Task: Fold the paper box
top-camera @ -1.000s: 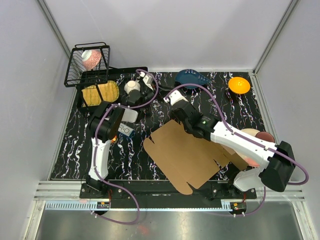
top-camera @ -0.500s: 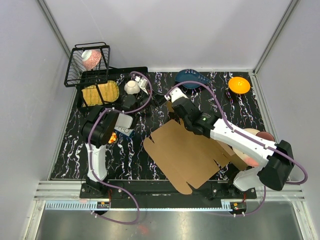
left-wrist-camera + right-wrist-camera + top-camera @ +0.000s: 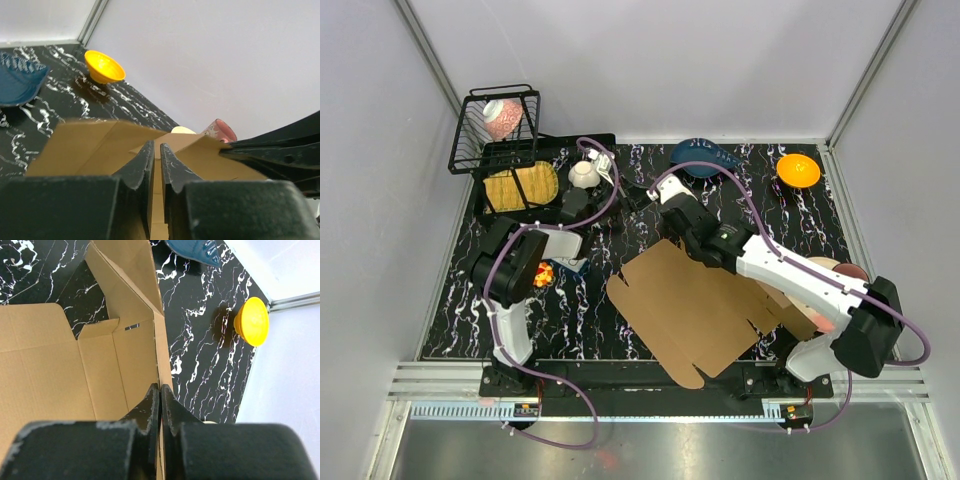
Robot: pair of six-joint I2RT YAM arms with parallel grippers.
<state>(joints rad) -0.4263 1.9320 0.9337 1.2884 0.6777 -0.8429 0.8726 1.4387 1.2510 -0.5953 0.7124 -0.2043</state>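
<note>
The paper box (image 3: 705,305) is a mostly flat sheet of plain brown corrugated cardboard. It lies in the middle of the counter (image 3: 580,310) and reaches its near edge, where rounded tabs and short slits cut its outline. Faint ribbing and straight crease lines show in the right wrist view. At the sheet's far corner a panel stands up along a crease, and the right fingers (image 3: 147,407) are clenched on that panel's thin edge, their matte black tips meeting on either side of it. The left fingers (image 3: 142,165), also matte black and tapered, are drawn almost together with only a thin slit between them, and point at the raised cardboard from nearby. The counter is glossy black with white marble veins. A smooth orange bowl (image 3: 798,170) sits near its far right corner, and a dark blue ribbed dish (image 3: 703,157) lies at the far edge. A black wire basket (image 3: 495,130) stands at the far left
</note>
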